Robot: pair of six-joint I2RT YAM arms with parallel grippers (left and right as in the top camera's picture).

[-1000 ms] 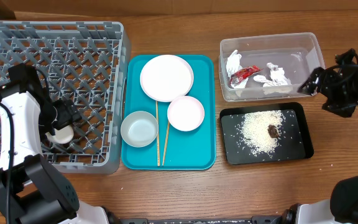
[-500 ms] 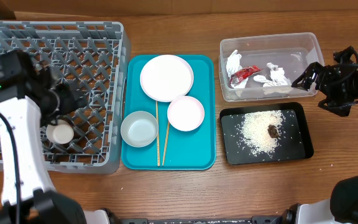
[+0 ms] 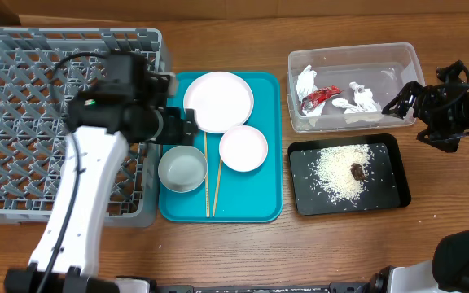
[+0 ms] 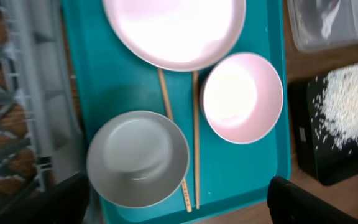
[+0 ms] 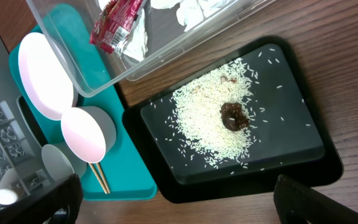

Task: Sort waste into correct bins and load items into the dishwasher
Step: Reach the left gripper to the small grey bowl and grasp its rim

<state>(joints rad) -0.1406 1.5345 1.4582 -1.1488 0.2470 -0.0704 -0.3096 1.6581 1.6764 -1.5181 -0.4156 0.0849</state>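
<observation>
Jaws of left gripper (image 4: 179, 202) and right gripper (image 5: 179, 205) stand wide apart, empty. The plate (image 3: 218, 102) covers the upper ends of the chopsticks (image 3: 211, 183). The left arm (image 3: 88, 187) hides part of the rack (image 3: 23, 98).

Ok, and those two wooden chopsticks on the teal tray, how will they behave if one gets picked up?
Probably stiff and light: the chopsticks are thin, straight wood. They lie flat on the teal tray, so getting under one looks awkward, and it may roll. Their top ends appear tucked under the white plate, which could drag.
</observation>
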